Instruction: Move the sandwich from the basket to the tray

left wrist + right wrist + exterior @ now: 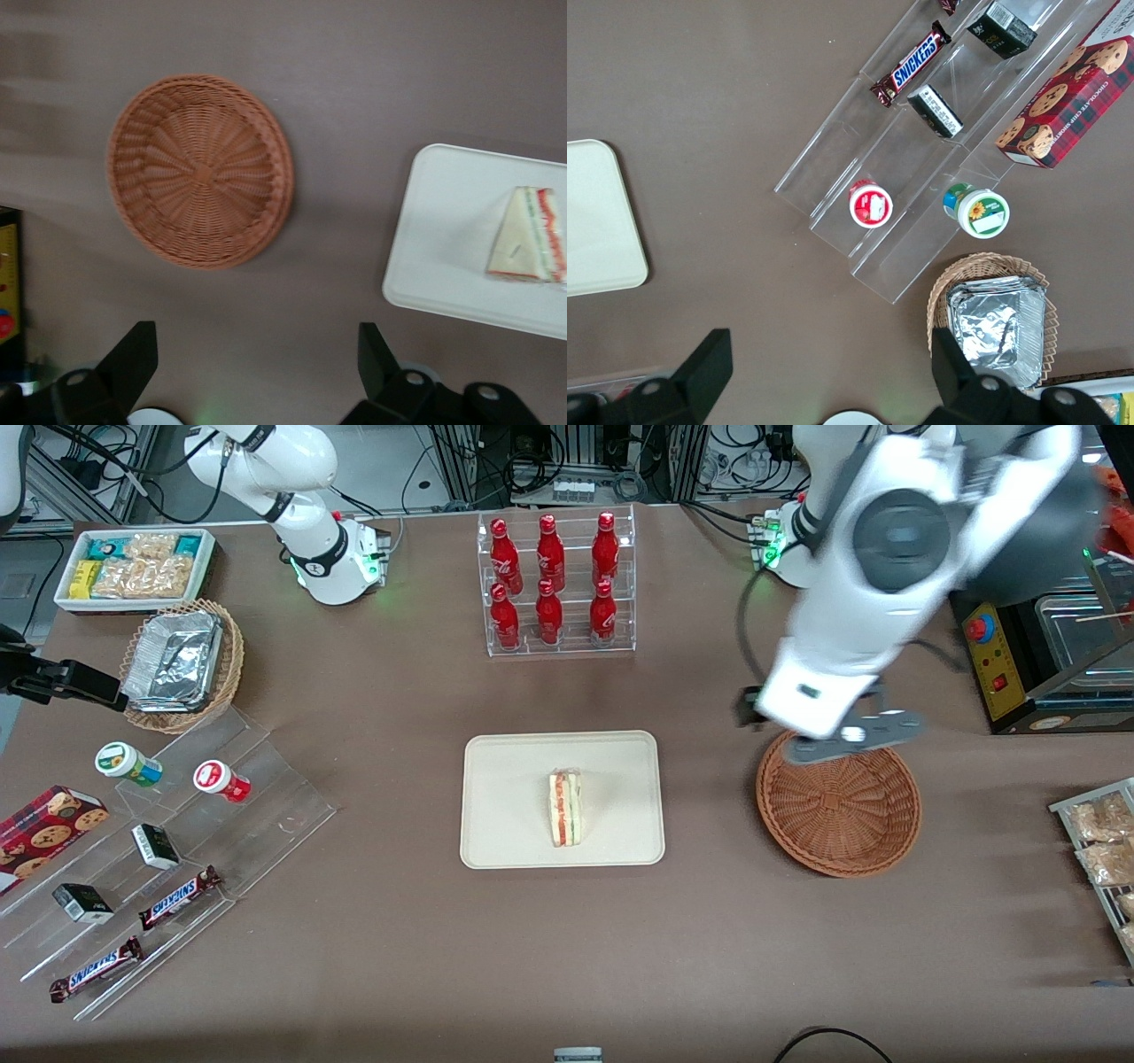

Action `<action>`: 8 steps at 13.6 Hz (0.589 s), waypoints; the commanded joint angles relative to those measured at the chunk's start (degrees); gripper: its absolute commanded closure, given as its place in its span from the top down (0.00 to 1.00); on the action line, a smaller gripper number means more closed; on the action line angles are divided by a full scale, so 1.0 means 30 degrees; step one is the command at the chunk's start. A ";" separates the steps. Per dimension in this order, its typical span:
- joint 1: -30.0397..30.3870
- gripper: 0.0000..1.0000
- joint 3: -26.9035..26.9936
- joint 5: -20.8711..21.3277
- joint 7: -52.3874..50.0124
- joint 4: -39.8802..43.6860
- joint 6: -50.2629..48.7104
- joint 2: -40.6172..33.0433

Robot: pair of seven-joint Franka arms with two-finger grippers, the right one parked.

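Observation:
The sandwich (564,808) lies on the cream tray (496,779) at the middle of the table, its red, green and yellow filling edge showing. The reddish-brown wicker basket (837,806) sits beside the tray toward the working arm's end and holds nothing. My gripper (837,737) hangs open and empty above the basket's rim, the part farther from the front camera. In the left wrist view the basket (202,170), the tray (443,230) and the sandwich (529,237) all show, with my gripper (255,350) high over bare table and its fingers (133,354) wide apart.
A clear rack of red bottles (556,584) stands farther from the front camera than the tray. A stepped acrylic shelf with snacks (168,824), a lighter wicker basket with foil trays (182,664) and a white snack bin (137,567) lie toward the parked arm's end. A control box (1001,655) stands near the basket.

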 commanded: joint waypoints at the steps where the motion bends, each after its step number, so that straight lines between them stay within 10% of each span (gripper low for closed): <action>1: 0.2131 1.00 -0.0194 -0.0773 0.2831 -0.0746 -0.0655 -0.0947; 8: 0.6414 1.00 0.0359 -0.1037 0.9780 -0.2764 -0.1009 -0.3230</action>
